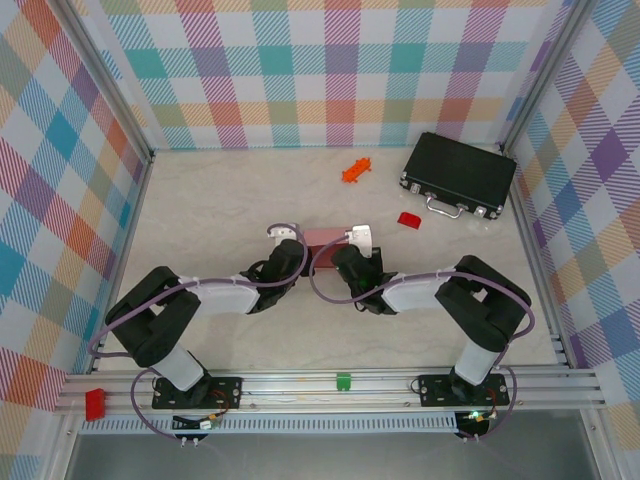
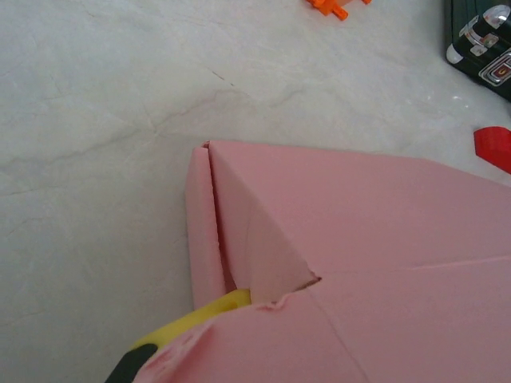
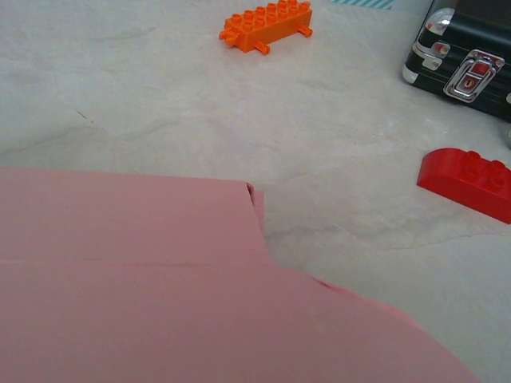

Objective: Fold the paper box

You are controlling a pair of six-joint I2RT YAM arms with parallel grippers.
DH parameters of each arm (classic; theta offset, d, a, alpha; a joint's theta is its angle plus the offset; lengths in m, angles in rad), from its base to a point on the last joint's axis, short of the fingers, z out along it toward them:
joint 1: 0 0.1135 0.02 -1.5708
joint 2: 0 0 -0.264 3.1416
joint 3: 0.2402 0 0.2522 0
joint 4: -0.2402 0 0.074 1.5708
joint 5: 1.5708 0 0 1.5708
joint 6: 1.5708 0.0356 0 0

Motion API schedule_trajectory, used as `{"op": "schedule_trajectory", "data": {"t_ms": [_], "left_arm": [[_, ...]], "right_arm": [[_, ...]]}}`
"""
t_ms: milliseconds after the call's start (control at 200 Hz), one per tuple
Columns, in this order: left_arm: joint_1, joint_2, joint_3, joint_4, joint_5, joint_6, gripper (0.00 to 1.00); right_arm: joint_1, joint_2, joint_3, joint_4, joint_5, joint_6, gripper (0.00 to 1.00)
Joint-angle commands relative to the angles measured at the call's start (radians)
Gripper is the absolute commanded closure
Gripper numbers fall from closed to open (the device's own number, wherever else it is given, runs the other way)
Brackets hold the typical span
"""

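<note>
The pink paper box (image 1: 322,237) lies mid-table as a partly folded flat shape, stretched between my two grippers. My left gripper (image 1: 287,238) is at its left end. In the left wrist view one yellow finger (image 2: 209,309) pokes out from under a pink flap beside a folded corner of the paper box (image 2: 351,207), shut on the cardboard. My right gripper (image 1: 352,240) is at the right end. Its fingers are hidden under the paper box (image 3: 144,263), which covers the lower half of that view, and it is shut on it.
A black hard case (image 1: 458,175) stands at the back right. A red brick (image 1: 408,219) lies just in front of it, and an orange brick (image 1: 355,170) sits behind the box. Checked walls close in three sides.
</note>
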Motion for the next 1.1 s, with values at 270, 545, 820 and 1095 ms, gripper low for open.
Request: {"op": "schedule_trajectory", "data": {"t_ms": [270, 545, 820, 1095], "left_arm": [[-0.022, -0.014, -0.029, -0.031, -0.005, -0.016, 1.0], [-0.022, -0.014, -0.035, -0.034, -0.006, -0.019, 1.0], [-0.024, 0.002, -0.038, -0.033, -0.007, -0.032, 1.0], [-0.024, 0.003, -0.037, -0.031, -0.004, -0.022, 1.0]], "right_arm": [[0.028, -0.02, -0.019, -0.083, 0.007, 0.054, 0.91], [0.041, -0.029, -0.015, -0.13, 0.012, 0.08, 0.87], [0.049, -0.058, -0.021, -0.163, 0.011, 0.091, 0.81], [0.051, -0.095, -0.032, -0.193, 0.01, 0.1, 0.77]]}}
